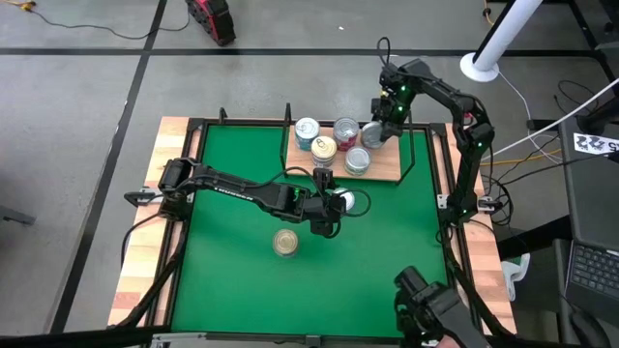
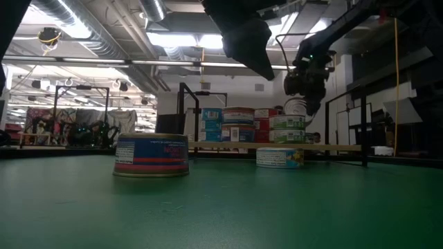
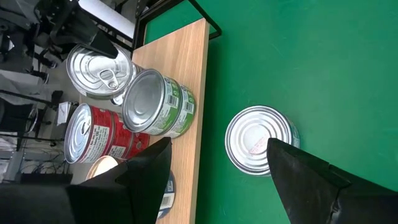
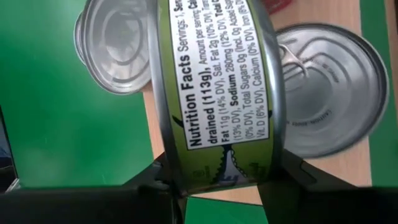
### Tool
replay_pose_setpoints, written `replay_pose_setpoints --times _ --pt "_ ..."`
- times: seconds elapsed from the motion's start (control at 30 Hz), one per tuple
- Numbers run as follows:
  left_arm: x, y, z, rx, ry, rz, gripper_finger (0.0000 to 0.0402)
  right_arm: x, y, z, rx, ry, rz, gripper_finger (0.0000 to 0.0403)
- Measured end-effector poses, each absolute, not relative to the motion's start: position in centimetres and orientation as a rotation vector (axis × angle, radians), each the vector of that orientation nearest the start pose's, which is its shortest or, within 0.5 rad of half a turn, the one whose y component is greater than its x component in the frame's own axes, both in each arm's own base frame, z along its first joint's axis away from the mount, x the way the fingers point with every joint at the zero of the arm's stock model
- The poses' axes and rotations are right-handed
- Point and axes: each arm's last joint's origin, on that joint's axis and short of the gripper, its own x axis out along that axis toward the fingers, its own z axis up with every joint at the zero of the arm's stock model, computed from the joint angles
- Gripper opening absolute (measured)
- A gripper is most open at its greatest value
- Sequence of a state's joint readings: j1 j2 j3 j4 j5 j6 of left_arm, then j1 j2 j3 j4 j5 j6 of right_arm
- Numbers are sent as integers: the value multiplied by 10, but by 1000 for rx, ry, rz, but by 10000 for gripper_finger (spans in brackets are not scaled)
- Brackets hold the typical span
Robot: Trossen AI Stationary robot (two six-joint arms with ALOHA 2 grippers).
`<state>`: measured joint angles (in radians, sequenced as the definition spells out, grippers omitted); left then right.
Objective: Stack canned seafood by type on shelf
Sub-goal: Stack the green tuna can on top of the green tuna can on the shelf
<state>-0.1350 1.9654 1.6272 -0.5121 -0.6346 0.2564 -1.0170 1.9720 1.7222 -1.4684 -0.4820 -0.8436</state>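
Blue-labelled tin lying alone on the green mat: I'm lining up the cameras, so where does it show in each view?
High view: blue-labelled tin, low centre of the picture, alone on the mat.
Low view: left of centre, the closest tin to the camera.
Left wrist view: not in it.
Right wrist view: not in it.
Shared landmark: the shelf, whose light wood shows in all four views.

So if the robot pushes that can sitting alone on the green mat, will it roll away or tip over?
Probably neither. The tin on the mat sits flat on its wide base and is low, so it should slide, not topple. Its metal wall looks stiff, so a squeeze likely won't dent it. On its edge, like the green-labelled tin held by the right gripper, it could roll.
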Motion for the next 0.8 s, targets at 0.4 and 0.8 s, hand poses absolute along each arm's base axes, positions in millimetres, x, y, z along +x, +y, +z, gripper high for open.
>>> replay_pose_setpoints --times 0.4,0.8 --pt "431 -41 254 556 857 367 260 212 -296 250 371 1317 137 142" --pt "431 -42 254 540 856 338 260 211 -297 250 369 1320 131 142"
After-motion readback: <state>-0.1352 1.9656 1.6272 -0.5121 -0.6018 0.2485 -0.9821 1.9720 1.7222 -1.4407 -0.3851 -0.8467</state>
